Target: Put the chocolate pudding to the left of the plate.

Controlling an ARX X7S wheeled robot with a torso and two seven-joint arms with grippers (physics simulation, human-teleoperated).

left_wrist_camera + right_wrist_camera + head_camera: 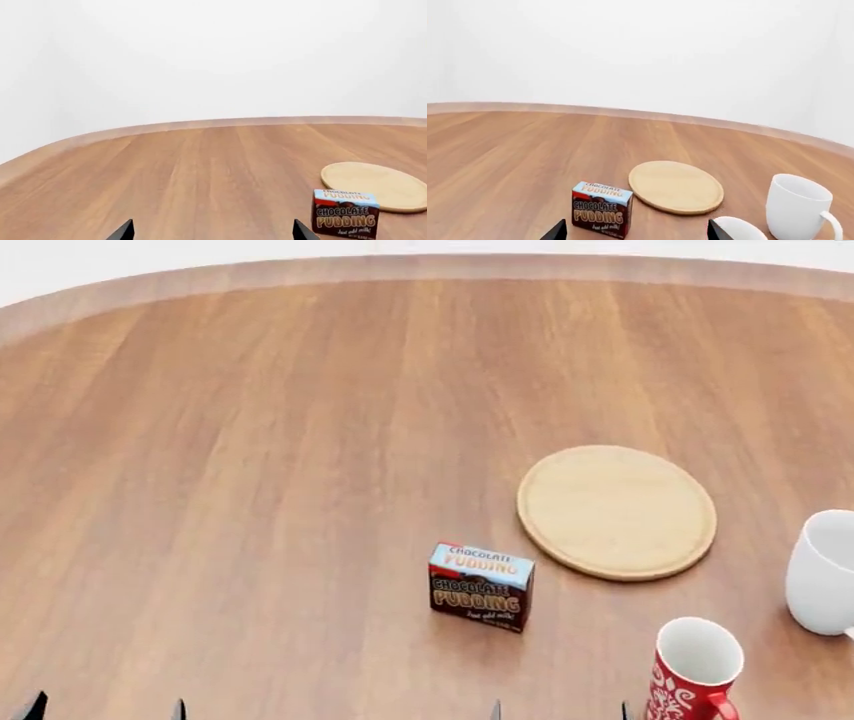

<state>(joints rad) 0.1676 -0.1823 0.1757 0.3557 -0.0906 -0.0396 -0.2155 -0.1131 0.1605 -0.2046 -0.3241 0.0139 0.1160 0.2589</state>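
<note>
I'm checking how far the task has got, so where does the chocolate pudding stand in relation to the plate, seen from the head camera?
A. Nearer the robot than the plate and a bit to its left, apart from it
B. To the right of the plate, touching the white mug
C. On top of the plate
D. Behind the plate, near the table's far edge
A: in the head view the chocolate pudding stands upright below and left of the plate, with bare table between them.

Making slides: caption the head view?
Chocolate pudding stands upright near plate, two mugs at right, both claws open and empty.
</note>
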